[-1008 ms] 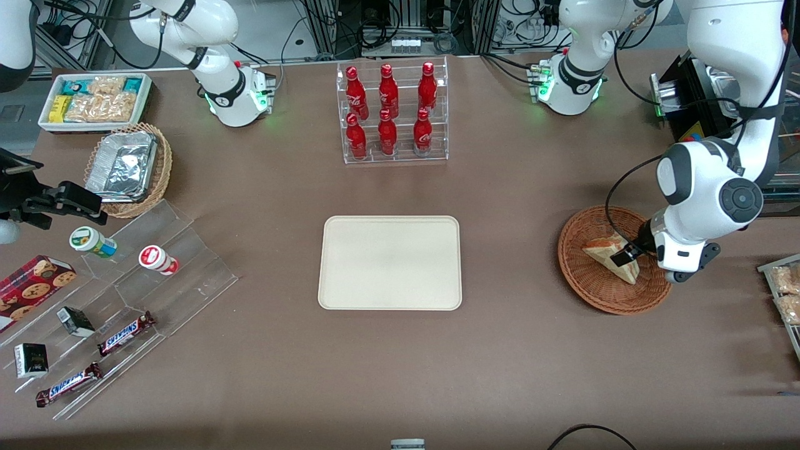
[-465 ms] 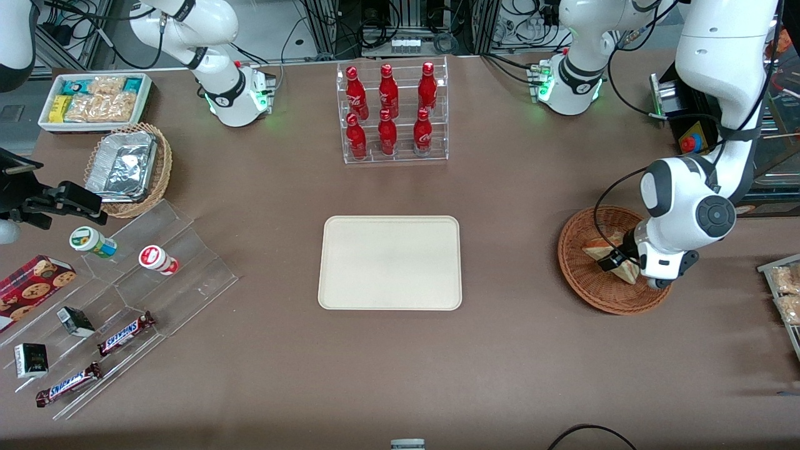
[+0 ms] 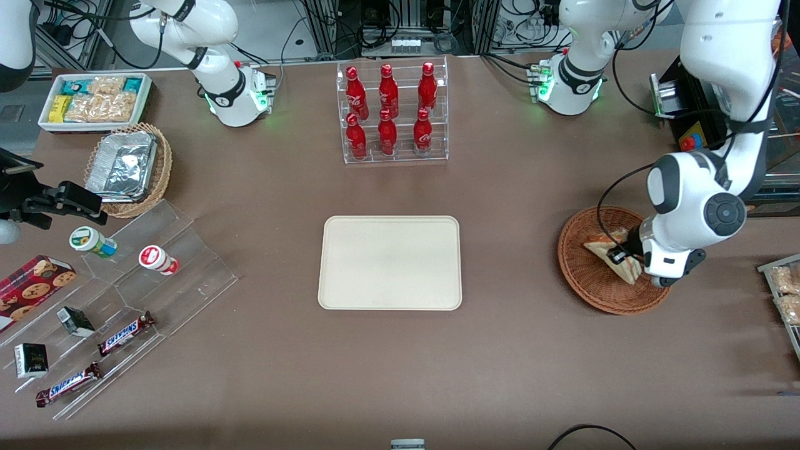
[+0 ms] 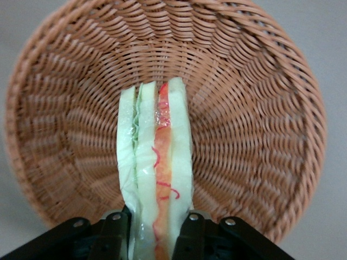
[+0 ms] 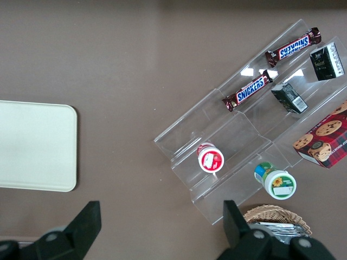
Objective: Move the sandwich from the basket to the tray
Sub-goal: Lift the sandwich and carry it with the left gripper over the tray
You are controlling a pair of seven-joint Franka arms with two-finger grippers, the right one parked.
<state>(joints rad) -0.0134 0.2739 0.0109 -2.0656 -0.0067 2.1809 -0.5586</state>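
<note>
End effector (image 4: 154,230) clamped on sandwich (image 4: 156,179), fingers (image 4: 115,234) pressing both bread faces at wedge's wide end. Since half second ago, wrist pulled slightly up and away from front camera; sandwich (image 3: 615,255) shifted with it, apparently lifting. Sandwich within basket (image 3: 584,281) rim, near surface's working-arm edge. Grasp seems secured; carry to tray (image 3: 390,262) at surface centre remains.

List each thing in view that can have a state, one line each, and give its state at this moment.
end effector: over the basket, shut on the sandwich.
sandwich: on edge, gripped between the fingers, over the basket.
basket: upright on the table, toward the working arm's end.
tray: flat on the table, nothing on it.
cola bottles: upright, capped, in the clear rack.
</note>
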